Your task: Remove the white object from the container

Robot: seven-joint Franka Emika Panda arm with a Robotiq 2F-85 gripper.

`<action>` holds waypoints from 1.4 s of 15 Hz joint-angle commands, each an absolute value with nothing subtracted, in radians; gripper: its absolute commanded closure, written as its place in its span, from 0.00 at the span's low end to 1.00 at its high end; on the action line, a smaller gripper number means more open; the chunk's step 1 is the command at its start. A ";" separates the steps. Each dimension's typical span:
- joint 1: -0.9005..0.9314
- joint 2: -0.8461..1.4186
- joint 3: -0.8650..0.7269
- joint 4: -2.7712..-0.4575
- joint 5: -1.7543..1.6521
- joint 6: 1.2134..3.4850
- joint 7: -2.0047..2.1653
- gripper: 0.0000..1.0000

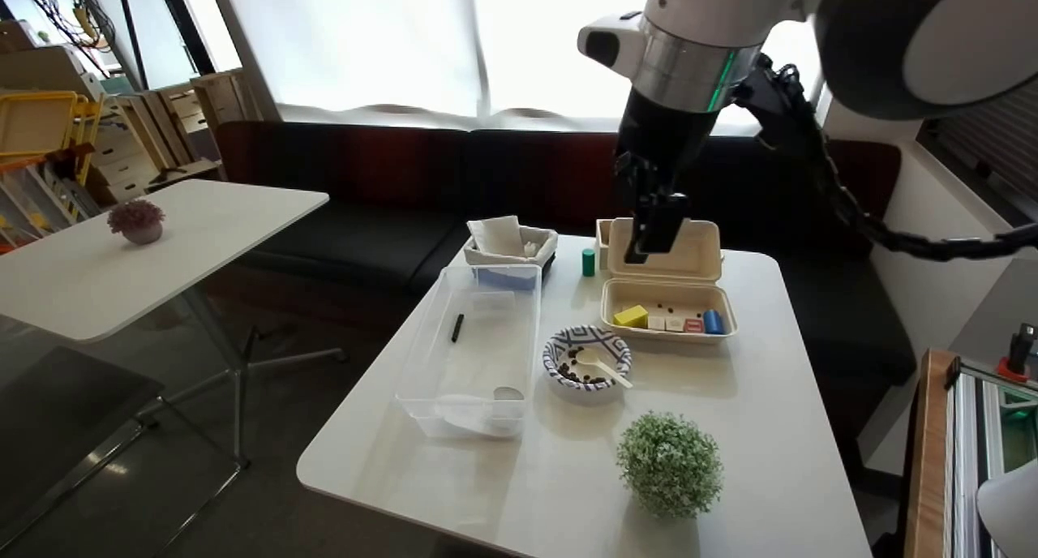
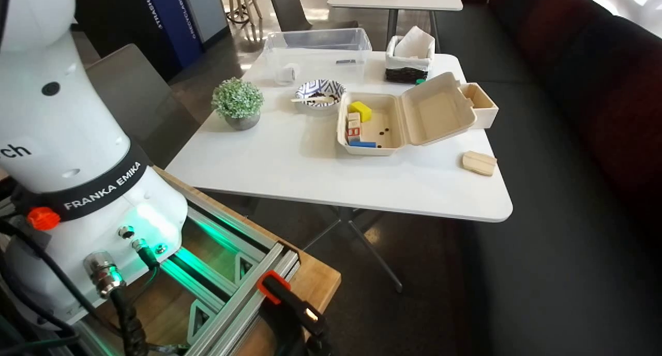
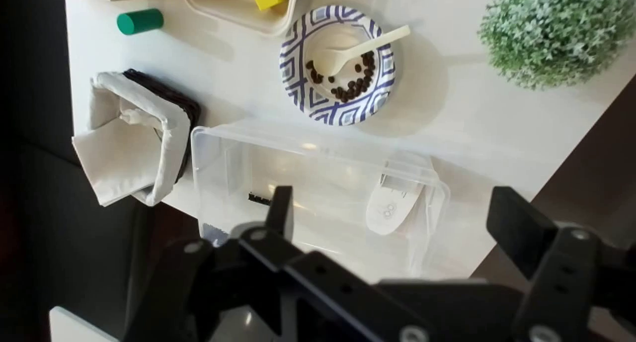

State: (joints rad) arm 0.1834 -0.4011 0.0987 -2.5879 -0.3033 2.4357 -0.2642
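We found the rounded white object inside the clear plastic bin, at the end away from the lined basket; a black stick lay in there too. Beside the bin on the desk stood a patterned bowl with dark beans and a spoon, near an open takeout box. Above the desk, the gripper was spread wide, holding nothing.

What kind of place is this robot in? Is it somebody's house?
Probably not a house. It looks more like a shared break room or café corner: there's a waste station marked TRASH and RECYCLABLES, a long padded bench, and a second white table.
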 commanded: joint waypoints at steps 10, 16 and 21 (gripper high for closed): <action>0.173 -0.314 0.106 -2.524 -0.297 2.441 -0.279 0.00; 0.163 -0.156 0.114 -2.443 -0.274 2.490 -0.206 0.00; 0.161 0.025 0.119 -2.347 -0.260 2.566 -0.167 0.00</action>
